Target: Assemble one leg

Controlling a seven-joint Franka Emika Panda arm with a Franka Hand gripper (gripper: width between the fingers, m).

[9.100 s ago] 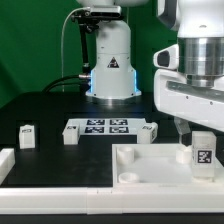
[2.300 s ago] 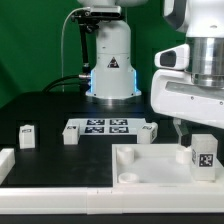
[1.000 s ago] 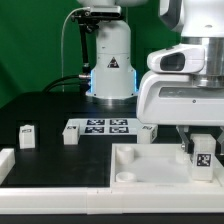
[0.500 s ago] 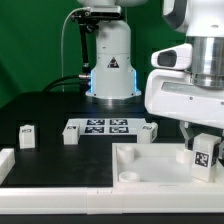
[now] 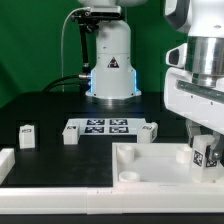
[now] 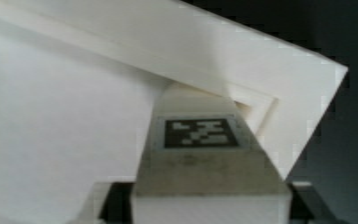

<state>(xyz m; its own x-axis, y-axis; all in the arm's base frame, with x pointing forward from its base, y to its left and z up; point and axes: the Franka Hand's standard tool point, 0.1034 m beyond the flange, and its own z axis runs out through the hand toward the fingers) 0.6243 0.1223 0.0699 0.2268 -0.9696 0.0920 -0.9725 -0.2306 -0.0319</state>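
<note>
At the exterior view's right, the white Franka arm's two-finger gripper (image 5: 203,150) hangs over the large white tray-like plastic piece (image 5: 150,165) on the black desk (image 5: 50,110). Jaws are closed on a small white plastic leg block with a black-and-white square tag (image 5: 203,155); in the wrist view the same leg (image 6: 202,150) sits between the two dark fingers (image 6: 117,203), tag facing the camera. Leg is upright, with its lower end at or just above the tray's surface near the right rim; contact cannot be confirmed.

Three more small white tagged blocks lie on the desk: one (image 5: 27,136) at the exterior view's left, one (image 5: 71,135) touching the left end of the marker board (image 5: 100,127), one (image 5: 150,132) at the board's right end, just behind the tray's back edge. Low white rail (image 5: 55,177) runs along the front edge. Arm's white base (image 5: 110,60) stands behind the board.
</note>
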